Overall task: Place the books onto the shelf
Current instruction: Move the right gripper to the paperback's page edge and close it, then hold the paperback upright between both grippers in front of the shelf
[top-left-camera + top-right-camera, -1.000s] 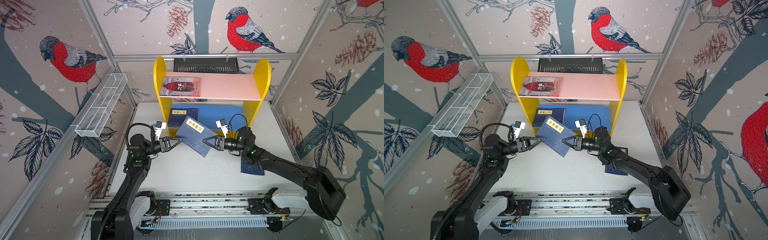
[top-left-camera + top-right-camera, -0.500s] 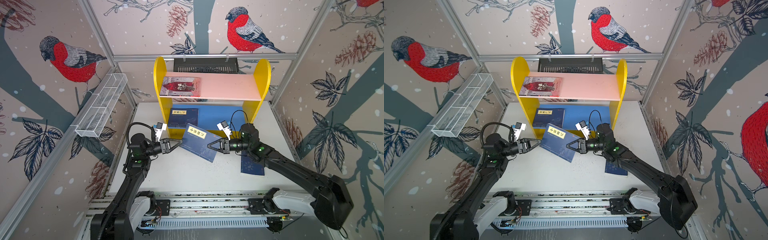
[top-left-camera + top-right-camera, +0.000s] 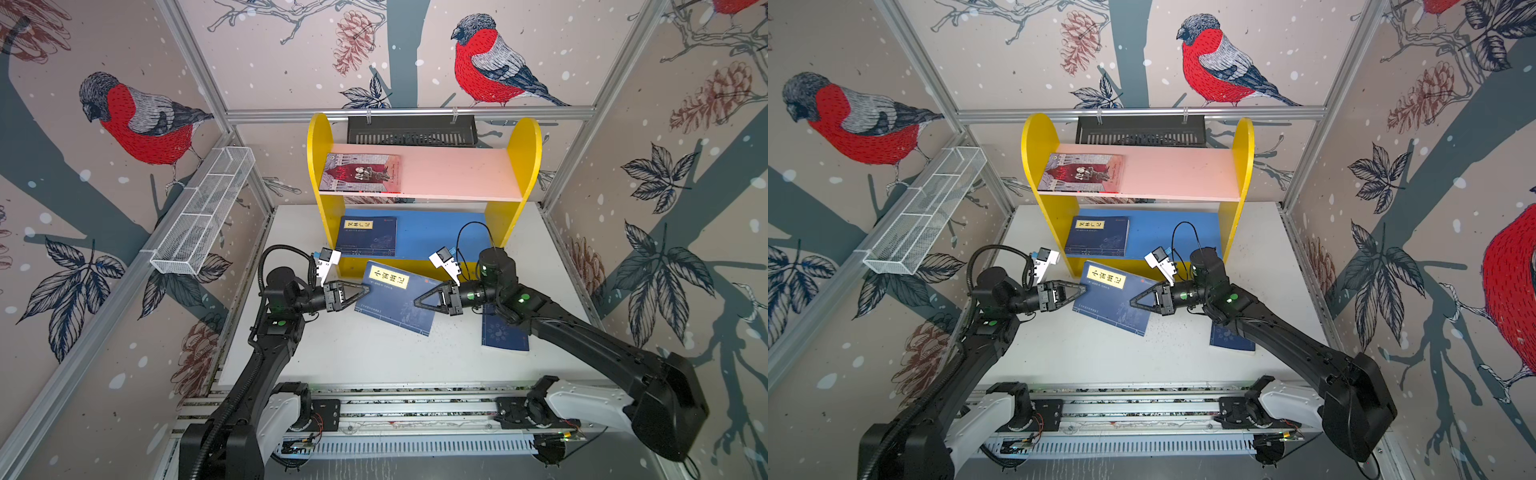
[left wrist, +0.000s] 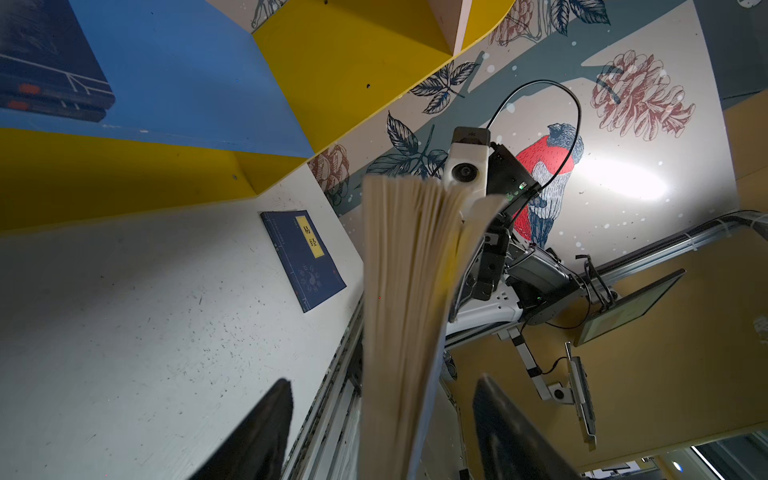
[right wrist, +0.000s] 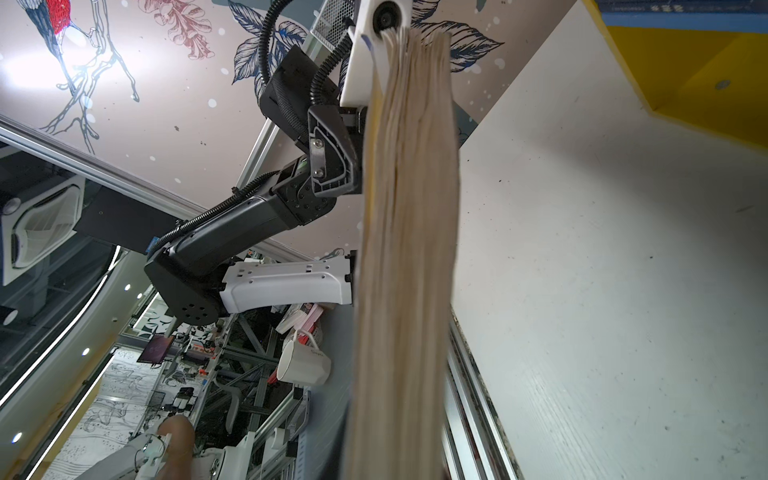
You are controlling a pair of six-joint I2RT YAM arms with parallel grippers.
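The shelf (image 3: 320,166) has yellow sides, a pink upper board and a blue lower board (image 3: 440,232). A grey-and-red book (image 3: 361,172) lies on the pink board and a navy book (image 3: 366,235) on the blue one. My right gripper (image 3: 417,302) is shut on the right edge of another navy book (image 3: 395,299), held tilted above the table in front of the shelf. My left gripper (image 3: 368,289) is open, its fingers (image 4: 266,428) straddling that book's page edge (image 4: 399,291) with gaps on both sides. One more navy book (image 3: 503,332) lies on the table under the right arm.
A white wire basket (image 3: 203,212) hangs on the left wall. A black slotted tray (image 3: 411,131) hangs behind the shelf. The arms' rail (image 3: 395,407) runs along the table's front edge. White tabletop (image 3: 353,357) shows in front of the held book.
The right gripper has brought the held navy book away from the shelf's front edge. The left jaws have narrowed a little around its other edge.
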